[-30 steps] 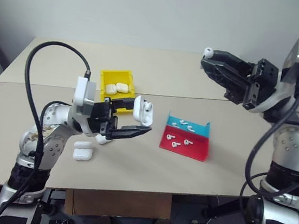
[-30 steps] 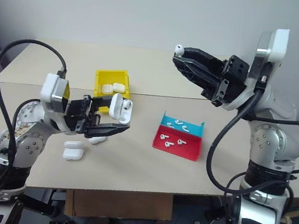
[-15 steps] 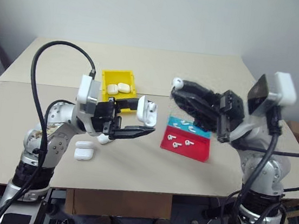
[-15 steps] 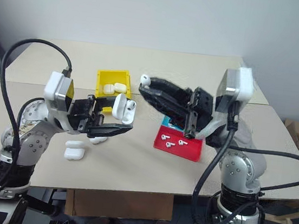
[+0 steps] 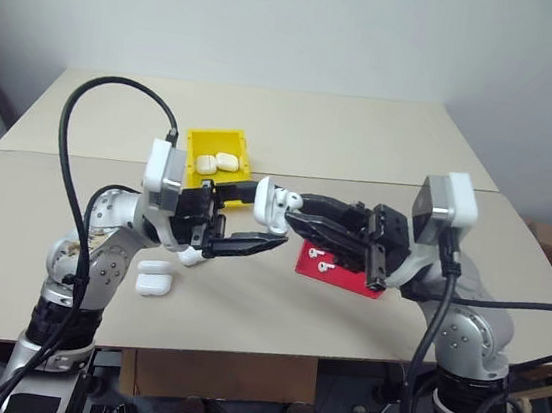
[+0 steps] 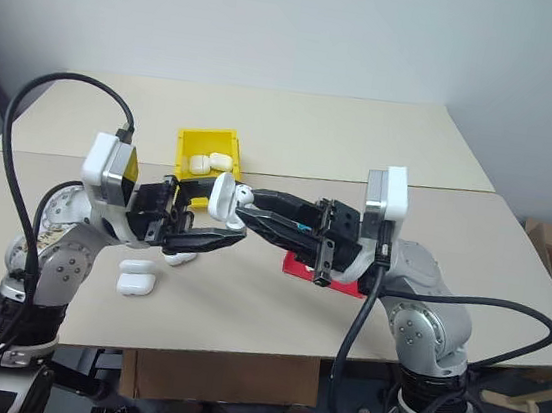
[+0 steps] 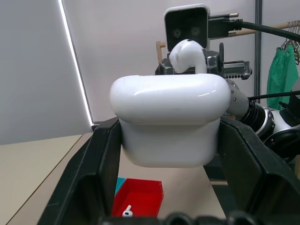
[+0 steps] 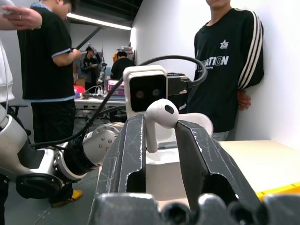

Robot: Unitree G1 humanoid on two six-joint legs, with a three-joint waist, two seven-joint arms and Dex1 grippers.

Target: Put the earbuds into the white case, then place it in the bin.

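Two spare cases (image 5: pixel 152 278) lie on the table (image 5: pixel 243 313) at far left. The left gripper (image 5: pixel 254 219) clamps the white case (image 5: pixel 268 204) above it, lid up. The right gripper (image 5: pixel 294 209) pinches an earbud (image 8: pixel 159 117) at the case's mouth. Behind sits the bin (image 5: pixel 218 149); the tray (image 5: pixel 339 270) lies under the right arm.

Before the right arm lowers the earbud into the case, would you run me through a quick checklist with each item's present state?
1. Left gripper shut on the white case: ok.
2. Right gripper holds an earbud: ok.
3. Case lid open: ok.
4. Earbud close above the case: ok.
5. Stem lined up with a free slot: cannot tell.
6. Yellow bin has room beside its two cases: ok.
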